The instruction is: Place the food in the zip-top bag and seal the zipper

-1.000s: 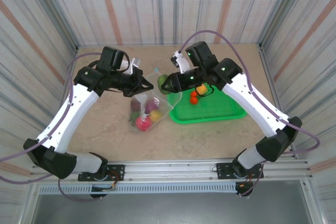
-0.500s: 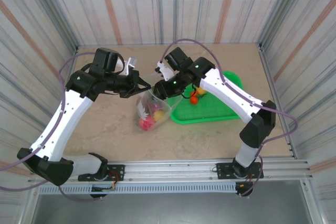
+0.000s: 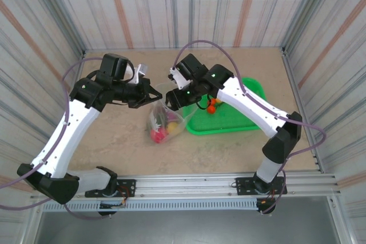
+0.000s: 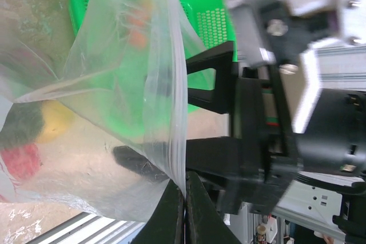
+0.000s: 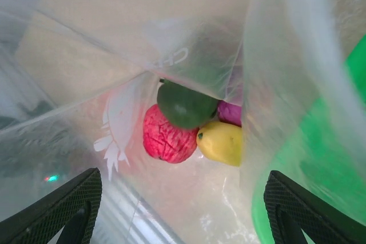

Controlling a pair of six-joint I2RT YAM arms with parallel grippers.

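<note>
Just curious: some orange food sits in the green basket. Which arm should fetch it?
Right. The right gripper is open next to the basket; the left gripper is pinching the bag open.

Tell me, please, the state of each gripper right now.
Left gripper: closed, pinching the bag edge.
Right gripper: open, holding nothing.

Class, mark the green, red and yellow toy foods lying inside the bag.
green toy (image 5: 184, 106): right wrist view, its middle.
red toy (image 5: 167, 141): right wrist view, its middle.
yellow toy (image 5: 222, 142): right wrist view, its middle.
</note>
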